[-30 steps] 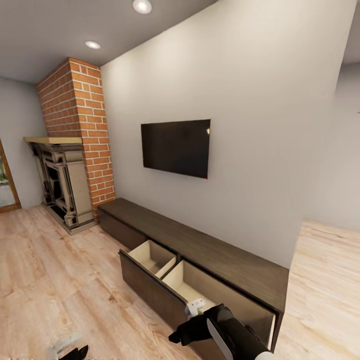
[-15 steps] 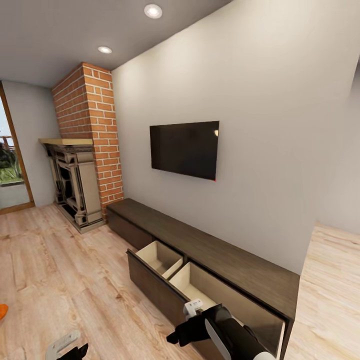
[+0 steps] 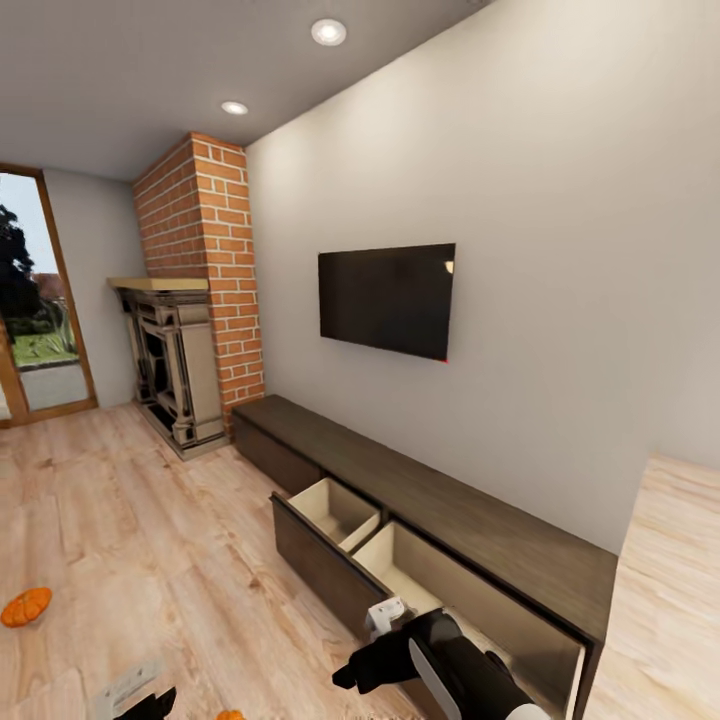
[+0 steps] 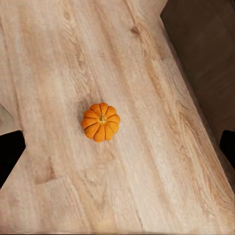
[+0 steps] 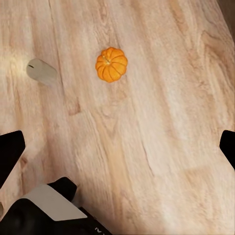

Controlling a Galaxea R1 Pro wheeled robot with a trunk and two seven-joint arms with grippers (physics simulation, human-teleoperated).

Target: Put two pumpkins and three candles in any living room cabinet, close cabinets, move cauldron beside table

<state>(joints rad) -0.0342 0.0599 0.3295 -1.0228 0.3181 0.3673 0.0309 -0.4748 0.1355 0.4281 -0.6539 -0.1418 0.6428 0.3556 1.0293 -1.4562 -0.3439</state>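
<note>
Heads up, both your claws, left claw (image 4: pixel 117 142) and right claw (image 5: pixel 117 147), hang wide open and empty over the floor (image 3: pixel 130 540) where a pumpkin (image 4: pixel 100 122) sits loose, so a sloppy off-center grab could just roll it away from the open cabinet (image 3: pixel 420 545) drawer.

White wall (image 3: pixel 560 250) carries a black TV (image 3: pixel 387 298). Brick column (image 3: pixel 215 270) rises above a fireplace (image 3: pixel 175 370) at its left. Light wood floor (image 3: pixel 130 540). Two ceiling spotlights (image 3: pixel 328 31) are lit. A glazed door (image 3: pixel 35 300) shows greenery outside.
</note>
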